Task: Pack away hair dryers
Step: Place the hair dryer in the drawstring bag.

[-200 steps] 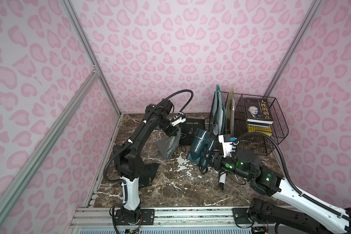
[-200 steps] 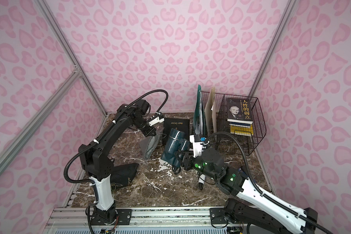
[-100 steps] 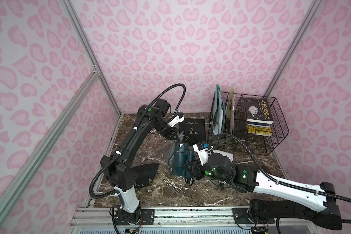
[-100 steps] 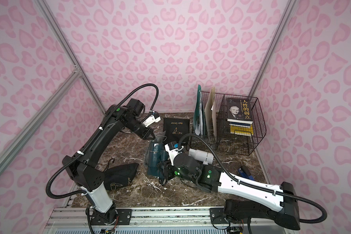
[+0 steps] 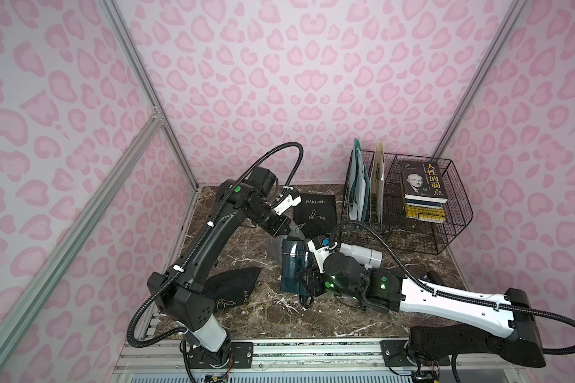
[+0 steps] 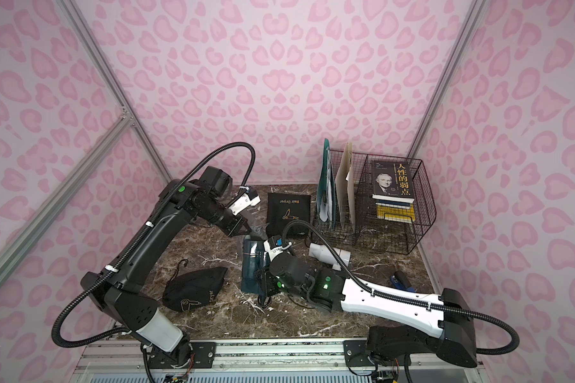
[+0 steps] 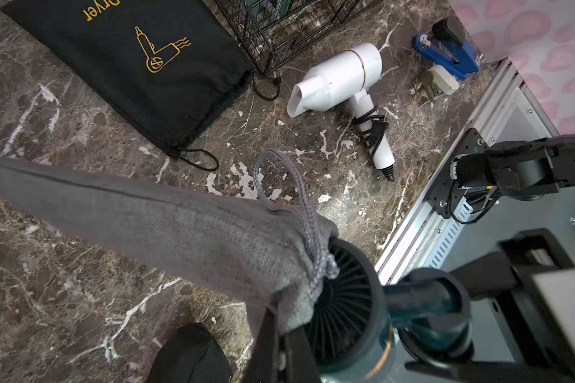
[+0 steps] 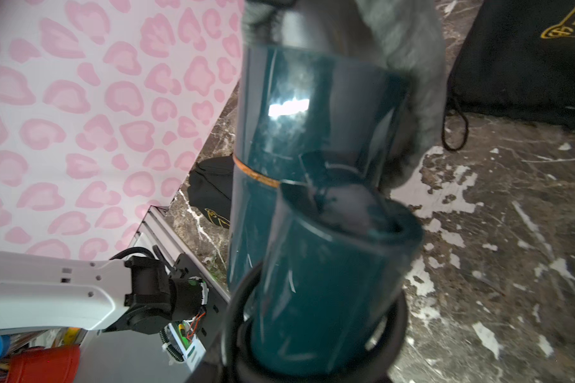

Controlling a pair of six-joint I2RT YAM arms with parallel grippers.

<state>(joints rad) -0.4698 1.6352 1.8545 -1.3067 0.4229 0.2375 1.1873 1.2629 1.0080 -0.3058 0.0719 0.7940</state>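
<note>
- I've got a flat black pouch (image 5: 316, 212) printed "Hair Dryer" at the back of the marble tabletop (image 5: 329, 318).
- Second black pouch (image 5: 233, 291), bulging, front left.
- Grey pouch (image 7: 180, 232) fills much of the left wrist view, drawstring loop at its mouth.
- Wire basket (image 5: 460, 212) back right: teal folder (image 5: 359, 189) and beige folder (image 5: 377, 179) upright in one compartment, book (image 5: 422, 180) on top of a stack in the other.
- Blue stapler (image 7: 445, 49) near the right edge, small beige item (image 7: 440, 81) just beside it (can't tell what it is).
- Pink leopard-print walls (image 5: 279, 83) all round.
</note>
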